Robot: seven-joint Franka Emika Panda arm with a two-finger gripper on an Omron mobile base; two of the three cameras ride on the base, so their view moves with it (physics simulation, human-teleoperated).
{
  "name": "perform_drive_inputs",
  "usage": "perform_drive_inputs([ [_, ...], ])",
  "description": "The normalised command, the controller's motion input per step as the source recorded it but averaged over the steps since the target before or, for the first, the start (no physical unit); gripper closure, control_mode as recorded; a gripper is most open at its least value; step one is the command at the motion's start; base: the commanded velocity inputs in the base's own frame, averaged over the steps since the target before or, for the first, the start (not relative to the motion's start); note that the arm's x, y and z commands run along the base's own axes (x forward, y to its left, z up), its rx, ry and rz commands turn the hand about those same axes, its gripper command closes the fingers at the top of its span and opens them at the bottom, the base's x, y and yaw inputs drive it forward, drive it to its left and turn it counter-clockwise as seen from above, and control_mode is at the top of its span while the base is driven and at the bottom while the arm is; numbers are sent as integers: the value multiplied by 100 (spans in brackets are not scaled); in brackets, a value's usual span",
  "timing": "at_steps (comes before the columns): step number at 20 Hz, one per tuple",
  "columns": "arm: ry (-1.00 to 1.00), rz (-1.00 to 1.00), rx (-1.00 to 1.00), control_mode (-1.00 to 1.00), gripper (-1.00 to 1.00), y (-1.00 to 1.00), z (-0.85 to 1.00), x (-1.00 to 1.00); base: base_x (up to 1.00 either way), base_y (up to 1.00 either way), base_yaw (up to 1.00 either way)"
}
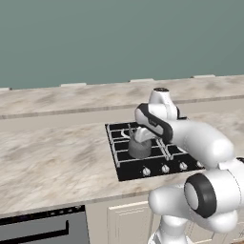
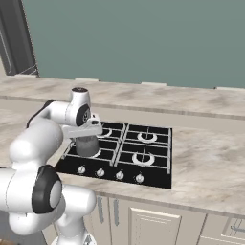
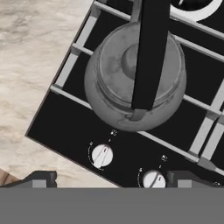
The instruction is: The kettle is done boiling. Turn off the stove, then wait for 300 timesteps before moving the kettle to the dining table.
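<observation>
The dark grey kettle stands on the front left burner of the black stove. Its arched handle runs across the lid. My gripper hangs just above the kettle, open, with nothing between the fingers. The two fingertips stand wide apart over the kettle. Two silver knobs sit below the kettle in the hand view. The dining table is the raised marble strip behind the counter.
A wide marble counter surrounds the cooktop. The black oven front sits below the counter at the left, with cream cabinet doors under the stove. A green wall rises behind the raised strip.
</observation>
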Motion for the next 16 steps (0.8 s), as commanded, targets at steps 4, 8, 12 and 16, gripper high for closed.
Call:
perform_drive_inputs([
  [4, 0, -2, 0, -100, -100, 14, 0, 17, 0, 0, 0],
  [8, 0, -2, 0, -100, -100, 15, 0, 19, 0, 0, 0],
  [12, 0, 0, 0, -100, -100, 11, 0, 21, 0, 0, 0],
  [16, 0, -1, 0, -100, -100, 0, 0, 25, 0, 0, 0],
])
